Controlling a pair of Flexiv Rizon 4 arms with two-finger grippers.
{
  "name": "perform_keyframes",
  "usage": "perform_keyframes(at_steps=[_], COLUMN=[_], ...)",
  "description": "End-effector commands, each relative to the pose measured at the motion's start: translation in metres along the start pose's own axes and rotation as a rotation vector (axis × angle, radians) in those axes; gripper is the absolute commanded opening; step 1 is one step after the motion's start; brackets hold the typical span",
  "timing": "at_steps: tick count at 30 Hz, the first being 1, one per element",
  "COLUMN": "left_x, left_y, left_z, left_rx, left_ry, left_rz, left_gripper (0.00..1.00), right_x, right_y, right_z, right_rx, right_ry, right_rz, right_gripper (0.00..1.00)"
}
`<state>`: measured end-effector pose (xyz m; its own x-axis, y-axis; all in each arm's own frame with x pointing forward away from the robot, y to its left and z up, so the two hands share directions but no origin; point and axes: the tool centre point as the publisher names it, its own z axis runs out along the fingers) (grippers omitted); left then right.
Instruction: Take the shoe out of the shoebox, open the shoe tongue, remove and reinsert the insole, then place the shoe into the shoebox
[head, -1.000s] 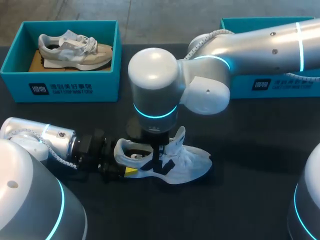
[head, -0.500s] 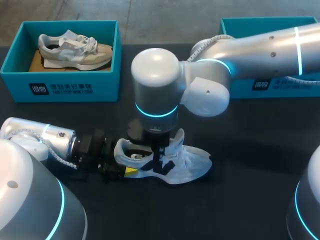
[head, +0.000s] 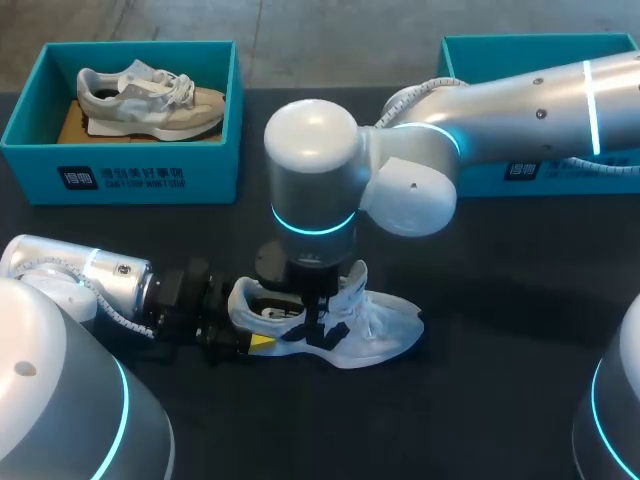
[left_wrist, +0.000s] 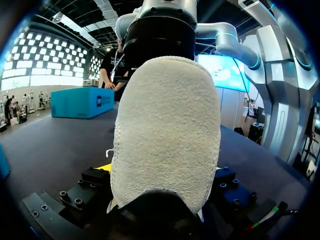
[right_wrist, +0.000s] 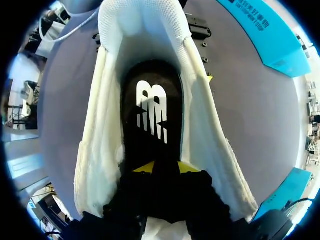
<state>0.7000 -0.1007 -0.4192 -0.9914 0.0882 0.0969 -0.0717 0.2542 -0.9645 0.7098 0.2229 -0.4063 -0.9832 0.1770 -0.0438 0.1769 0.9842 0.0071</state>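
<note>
White shoe (head: 385, 330) lies well apart from teal shoebox (head: 120, 175).

White shoe (head: 385, 330) upright, black insole (right_wrist: 150, 107) inside

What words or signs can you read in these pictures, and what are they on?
Left shoebox, front wall: dark print, too small to read.
Right shoebox, front wall: same kind of print, too small to read.
Insole inside the shoe: a white logo mark, no readable words.
Nothing else readable.
</note>
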Motion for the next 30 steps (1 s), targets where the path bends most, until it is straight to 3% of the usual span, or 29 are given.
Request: perform_keyframes(at_steps=[1,6,10,15,21,30], left_x=[-0.001,-0.001,-0.001,-0.001,-0.001,-0.001], left_y=[0.002,0.002,0.002,0.002,0.002,0.002], left_z=[0.000,0.000,0.000,0.000,0.000,0.000], left_rx=[0.000,0.000,0.000,0.000,0.000,0.000], left_ry=[0.000,0.000,0.000,0.000,0.000,0.000], left_rz=[0.000,0.000,0.000,0.000,0.000,0.000], left_gripper=[0.00,0.00,0.00,0.00,0.00,0.00], right_x=[-0.001,-0.005,-0.005,-0.002,0.011,0.037], right_y=[-0.002,0.000,0.003,0.007,0.006,-0.001], right_z=[-0.002,-0.005,0.005,0.019,0.024,0.032], right_rx=[0.006,0.005,-0.004,-0.007,0.006,0.027], right_ry=[-0.036,-0.052,-0.030,0.013,0.041,0.097], right_rz=[0.009,0.007,0.001,-0.006,-0.002,0.021], right_gripper=[0.25,0.33,0.27,0.27,0.32,0.29])
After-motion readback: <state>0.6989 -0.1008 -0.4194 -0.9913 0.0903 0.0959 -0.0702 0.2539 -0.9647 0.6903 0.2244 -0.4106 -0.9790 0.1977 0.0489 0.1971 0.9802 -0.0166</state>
